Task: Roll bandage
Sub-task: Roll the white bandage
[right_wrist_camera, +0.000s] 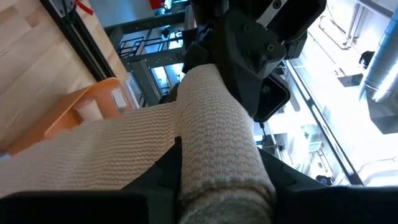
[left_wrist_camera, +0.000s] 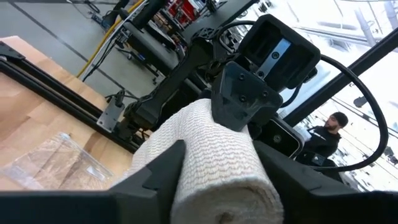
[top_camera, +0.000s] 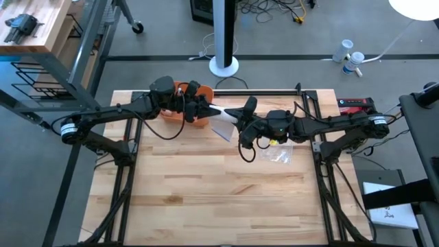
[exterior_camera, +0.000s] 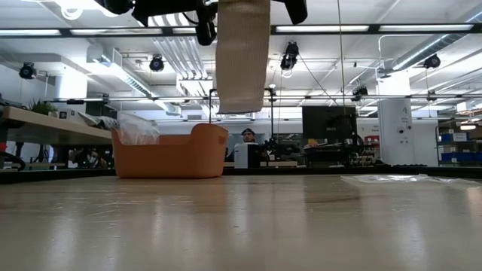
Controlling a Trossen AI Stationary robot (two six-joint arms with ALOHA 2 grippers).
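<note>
The cream woven elastic bandage [top_camera: 221,117] hung in the air above the far middle of the light wooden table [top_camera: 206,199], held between the two arms with its long axis running from one gripper to the other. The left gripper [top_camera: 204,110] was clenched on one side of the roll, beside the orange plastic basket [exterior_camera: 172,154]. The right gripper [top_camera: 243,119] clasped the rolled end. Both were equally near; a loose tail [exterior_camera: 242,56] dangled below.

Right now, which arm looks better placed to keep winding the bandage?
Probably the right gripper: its wrist view shows it clamped on the rolled end of the bandage. The left gripper holds the other side of the same roll.
</note>
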